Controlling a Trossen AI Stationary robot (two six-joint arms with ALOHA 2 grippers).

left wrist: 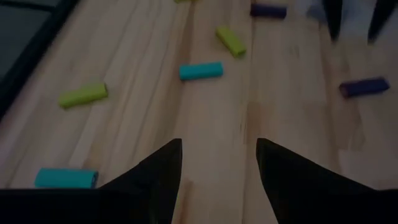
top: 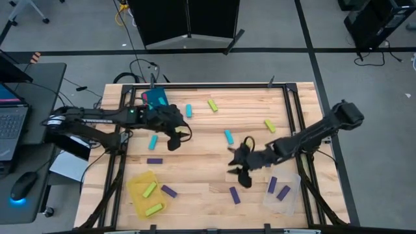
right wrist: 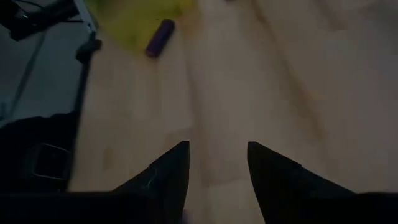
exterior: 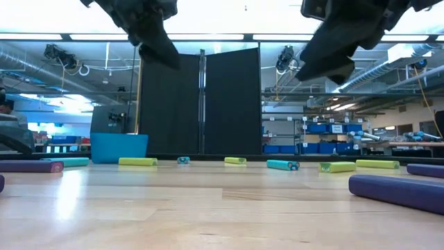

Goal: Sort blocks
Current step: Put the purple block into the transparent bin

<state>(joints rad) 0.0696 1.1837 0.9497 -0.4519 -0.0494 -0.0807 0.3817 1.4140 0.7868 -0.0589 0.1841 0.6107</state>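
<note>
Small blocks in cyan, lime and purple lie flat and scattered on the wooden table (top: 208, 156). My left gripper (top: 175, 138) hovers open and empty over the table's left-centre, with a cyan block (top: 153, 142) to its left. Its wrist view shows a cyan block (left wrist: 201, 71) and a lime block (left wrist: 231, 41) lying ahead of the fingers. My right gripper (top: 233, 162) hovers open and empty right of centre, a cyan block (top: 229, 136) on its far side and a purple block (top: 234, 194) on its near side. In its wrist view (right wrist: 217, 155) only bare wood lies between the fingers.
A teal bin (top: 155, 99) stands at the far left. A yellow bin (top: 138, 195) at the near left holds two lime blocks, with a purple block (top: 169, 191) beside it. A clear bin (top: 292, 195) at the near right holds two purple blocks. A laptop and mouse sit left of the table.
</note>
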